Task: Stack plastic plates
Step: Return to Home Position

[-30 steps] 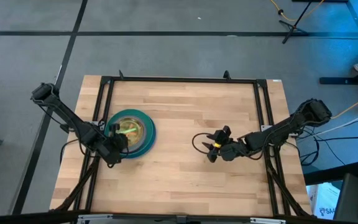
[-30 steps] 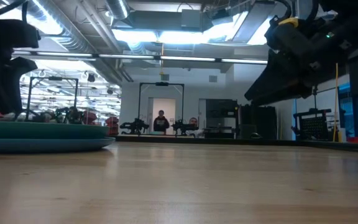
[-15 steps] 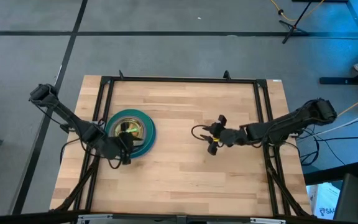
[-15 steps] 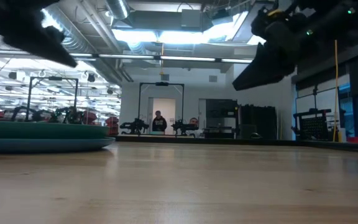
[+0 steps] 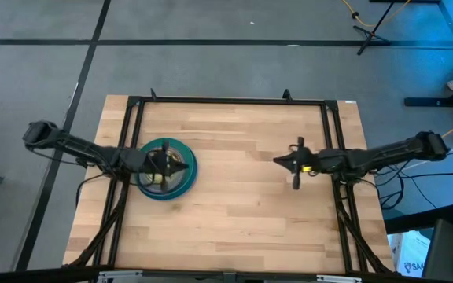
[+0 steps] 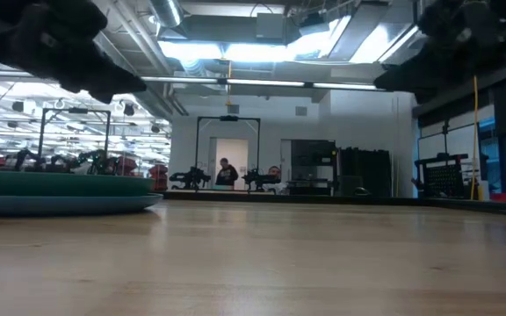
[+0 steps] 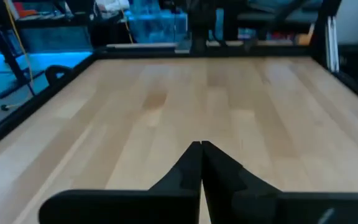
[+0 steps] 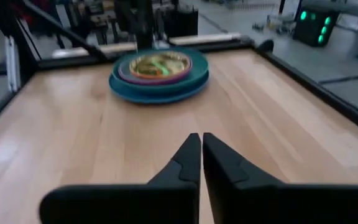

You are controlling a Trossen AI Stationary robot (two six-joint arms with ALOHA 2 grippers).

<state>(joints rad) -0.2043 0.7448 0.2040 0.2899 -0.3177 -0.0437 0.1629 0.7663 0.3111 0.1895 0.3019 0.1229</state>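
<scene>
The plastic plates (image 5: 157, 182) stand in one stack on the table's left half. A large blue plate is at the bottom and a teal one (image 8: 191, 67) lies on it. Smaller magenta, orange and lime green plates (image 8: 159, 64) sit on top. In the low view the stack (image 6: 60, 195) shows edge-on at the left. My left gripper (image 5: 182, 167) is shut and hangs level above the stack's right side, pointing toward the table's right edge; its wrist view shows the shut fingertips (image 7: 201, 147) over bare wood. My right gripper (image 5: 277, 160) is shut, right of the table's middle, pointing left at the stack and holding nothing.
A black metal frame (image 5: 226, 101) runs along the table's far edge and down both sides. Bare wood (image 5: 234, 212) lies between the stack and my right gripper and along the near side. Two people (image 6: 227, 170) stand far off in the room beyond the table.
My left gripper has swung from the stack's near side up over the stack and levelled out, pointing right. My right gripper has shut, risen, levelled and drawn toward the far right. The stack has stayed where it was.
</scene>
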